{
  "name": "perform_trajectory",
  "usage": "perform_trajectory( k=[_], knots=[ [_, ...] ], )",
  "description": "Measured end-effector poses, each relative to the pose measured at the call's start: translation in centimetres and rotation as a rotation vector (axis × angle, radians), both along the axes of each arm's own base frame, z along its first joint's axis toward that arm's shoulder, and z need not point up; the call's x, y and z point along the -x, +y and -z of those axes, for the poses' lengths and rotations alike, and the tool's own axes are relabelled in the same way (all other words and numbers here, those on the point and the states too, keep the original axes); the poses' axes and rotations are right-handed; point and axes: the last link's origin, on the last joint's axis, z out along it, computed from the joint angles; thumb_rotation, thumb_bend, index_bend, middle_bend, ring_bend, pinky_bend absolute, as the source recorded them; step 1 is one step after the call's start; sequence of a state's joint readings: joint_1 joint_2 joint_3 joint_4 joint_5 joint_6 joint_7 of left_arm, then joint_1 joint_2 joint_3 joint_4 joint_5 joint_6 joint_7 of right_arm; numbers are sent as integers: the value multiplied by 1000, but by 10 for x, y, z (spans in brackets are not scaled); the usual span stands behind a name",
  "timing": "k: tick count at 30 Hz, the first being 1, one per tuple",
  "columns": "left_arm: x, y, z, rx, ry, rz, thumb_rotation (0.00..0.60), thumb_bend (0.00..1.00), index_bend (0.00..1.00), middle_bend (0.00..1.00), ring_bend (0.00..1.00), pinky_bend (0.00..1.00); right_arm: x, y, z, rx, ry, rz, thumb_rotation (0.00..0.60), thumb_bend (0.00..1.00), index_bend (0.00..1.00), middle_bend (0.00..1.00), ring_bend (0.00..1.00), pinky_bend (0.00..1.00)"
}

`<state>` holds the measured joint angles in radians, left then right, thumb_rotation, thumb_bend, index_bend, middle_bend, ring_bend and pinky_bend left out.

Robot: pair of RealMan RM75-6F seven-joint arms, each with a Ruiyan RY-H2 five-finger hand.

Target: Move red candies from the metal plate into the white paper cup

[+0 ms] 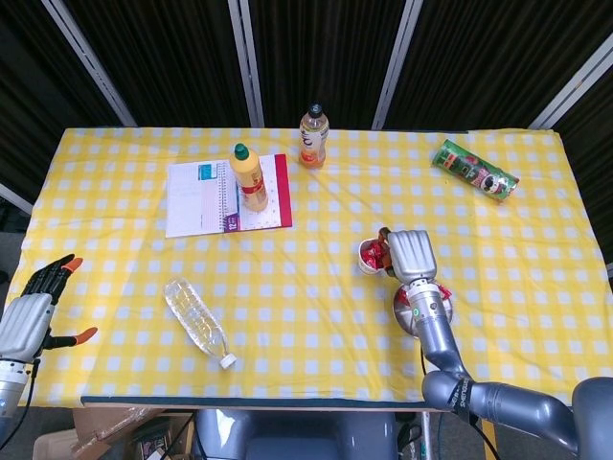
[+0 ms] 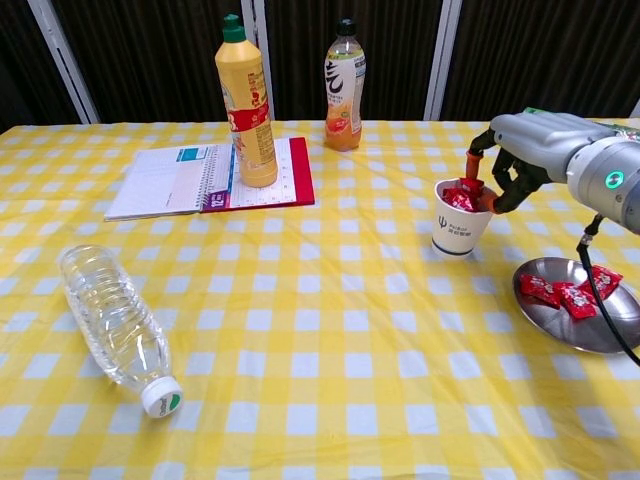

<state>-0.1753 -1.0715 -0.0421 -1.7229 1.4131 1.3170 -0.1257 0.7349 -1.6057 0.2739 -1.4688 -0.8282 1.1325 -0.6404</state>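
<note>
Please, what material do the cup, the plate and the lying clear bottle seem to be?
Cup: probably paper, matte white with a small printed mark.
Plate: metal, shiny grey with reflections.
Clear bottle: likely thin plastic, see-through and ribbed, with a white cap.
</note>
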Motion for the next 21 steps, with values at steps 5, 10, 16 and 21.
perform_trajectory(
  k=[5,10,16,21],
  knots=[
    [1,0,0,0,0,0,600,37,0,0,0,0,-1,2,-4,10,-3,-8,600,468,367,803,875,958],
    [1,0,0,-1,-1,3,600,37,0,0,0,0,-2,6,-9,21,-6,-12,600,468,366,803,875,958],
    [0,-1,-1,-7,-1,8,600,37,0,0,0,0,-4,12,-19,46,-10,-29,600,468,366,803,875,958],
    [1,-1,-2,-15,-2,12,600,37,0,0,0,0,-4,22,-35,87,-26,-55,600,469,299,781,812,915]
  ],
)
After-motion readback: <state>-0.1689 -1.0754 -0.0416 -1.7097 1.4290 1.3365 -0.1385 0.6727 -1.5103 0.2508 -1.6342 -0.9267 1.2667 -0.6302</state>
